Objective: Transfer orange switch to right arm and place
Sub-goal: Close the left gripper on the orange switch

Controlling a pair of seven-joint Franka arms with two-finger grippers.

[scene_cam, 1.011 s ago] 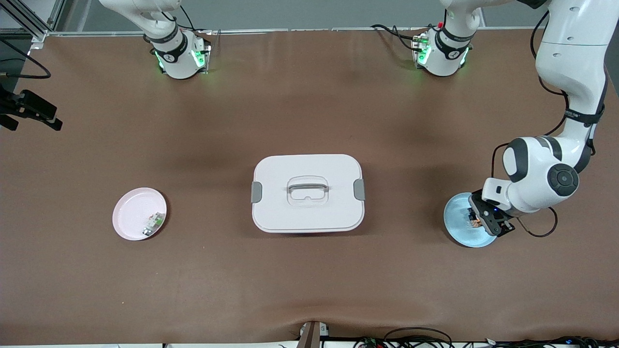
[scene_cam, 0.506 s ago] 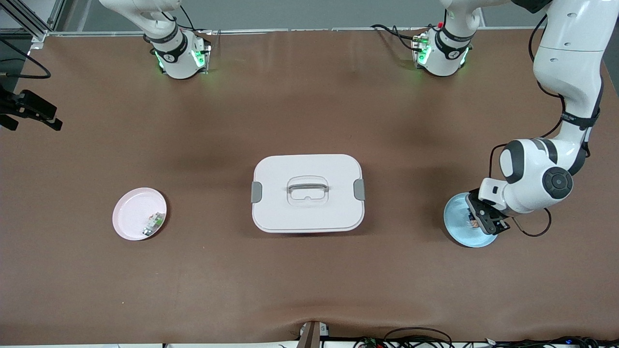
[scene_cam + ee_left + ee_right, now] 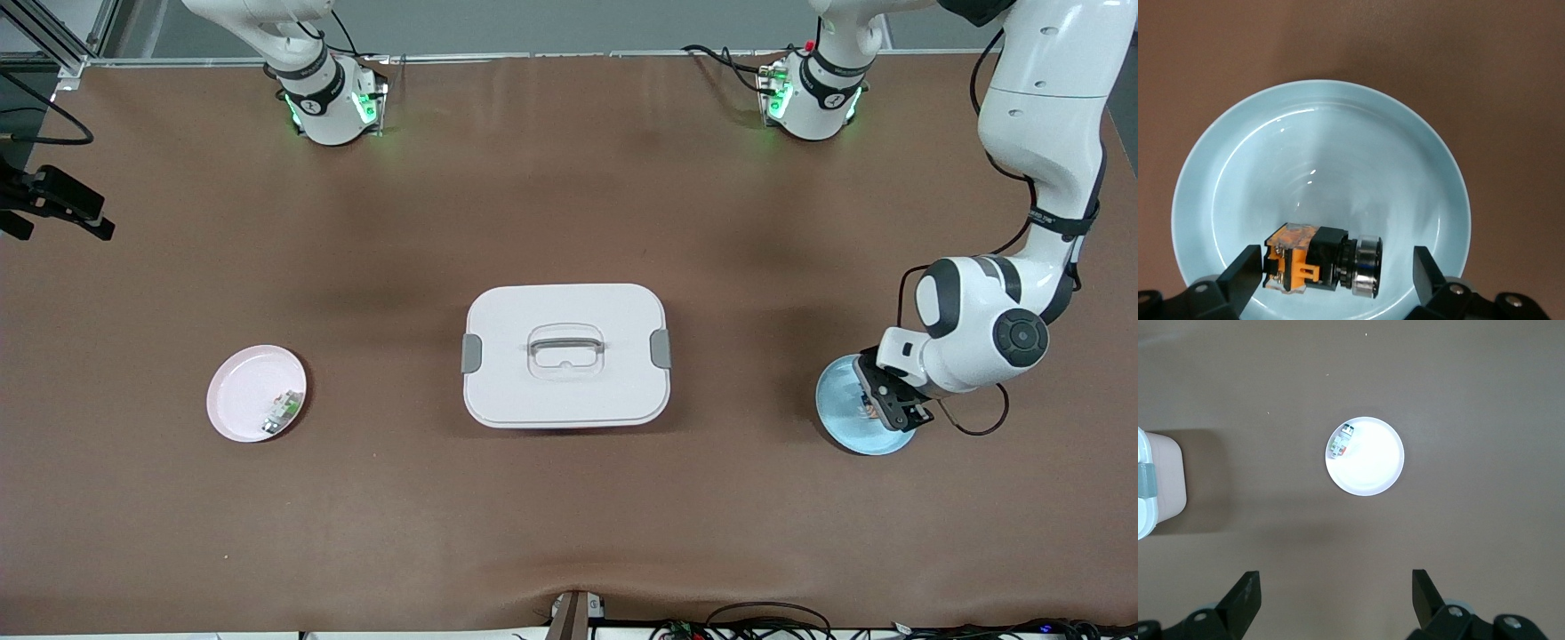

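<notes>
Bright, even overhead light, soft shadows, glare on the blue plate (image 3: 1218,160).

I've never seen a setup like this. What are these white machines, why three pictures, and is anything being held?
They are two robot arms bolted to a brown table. One picture looks down from above; the other two come from cameras on each arm's wrist. The left claw is low over a blue plate, open, its fingers either side of the orange switch, which lies in the plate, not gripped. The right claw waits, open, high above a pink plate with a small green-white part. A closed white box sits mid-table.
</notes>
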